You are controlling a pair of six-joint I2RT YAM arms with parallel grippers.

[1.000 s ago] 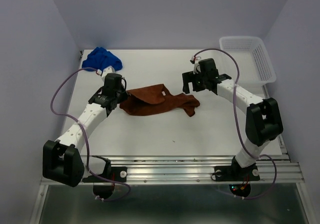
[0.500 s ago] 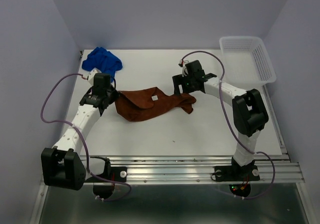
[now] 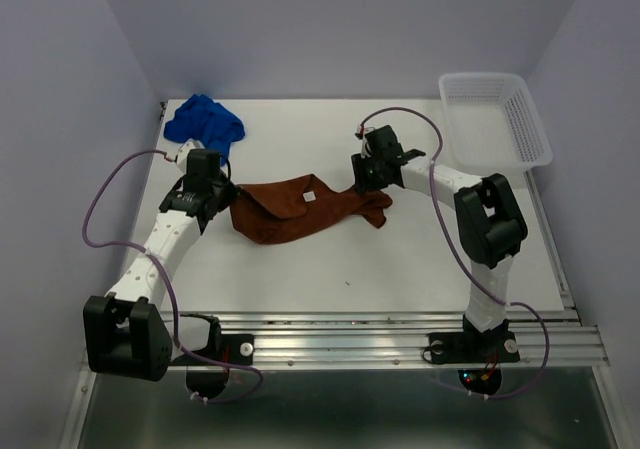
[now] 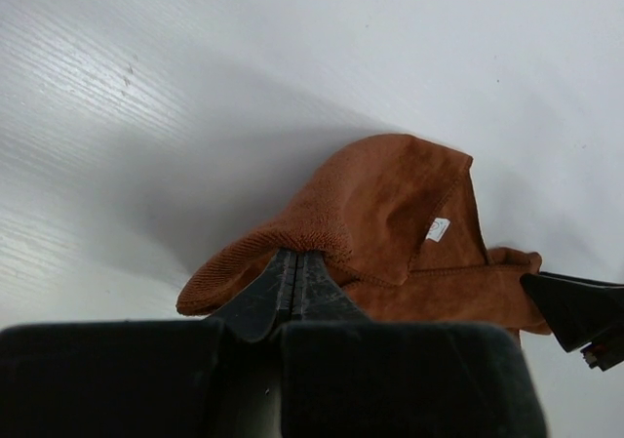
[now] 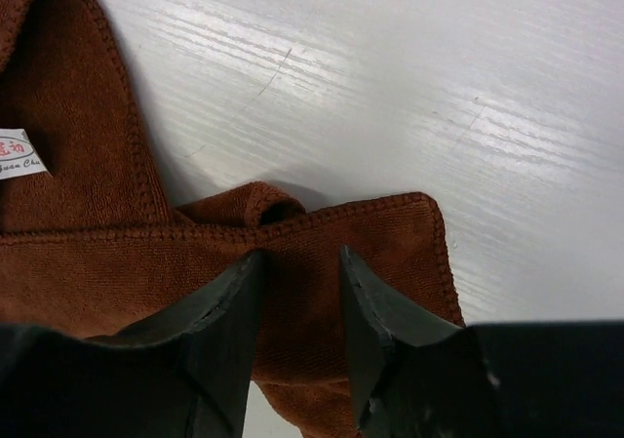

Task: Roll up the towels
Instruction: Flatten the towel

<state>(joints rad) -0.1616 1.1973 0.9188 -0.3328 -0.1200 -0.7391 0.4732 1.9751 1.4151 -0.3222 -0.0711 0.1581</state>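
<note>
**Spotter:** Since a second ago your left gripper (image 4: 295, 262) has dragged the rust-brown towel (image 3: 300, 209) leftward, and your right gripper (image 5: 299, 262) has swung in over its right end.

**Operator:** Where does it lie, and who has it?

**Spotter:** Mid-table (image 3: 400, 259), bunched, with a flap carrying the white label (image 4: 438, 228) folded over. Your left fingers are clamped on the left hem. The right ones stand apart, straddling the right corner without pinching it. Close low on that corner, then draw both ends apart; I'd judge rolling over that fold would come out lumpy.

**Operator:** Which view do I trust?

**Spotter:** Your wrist views show the pinch and the gap. Only the top view shows the blue towel (image 3: 203, 121), heaped far-left, and the basket (image 3: 480, 76).
</note>
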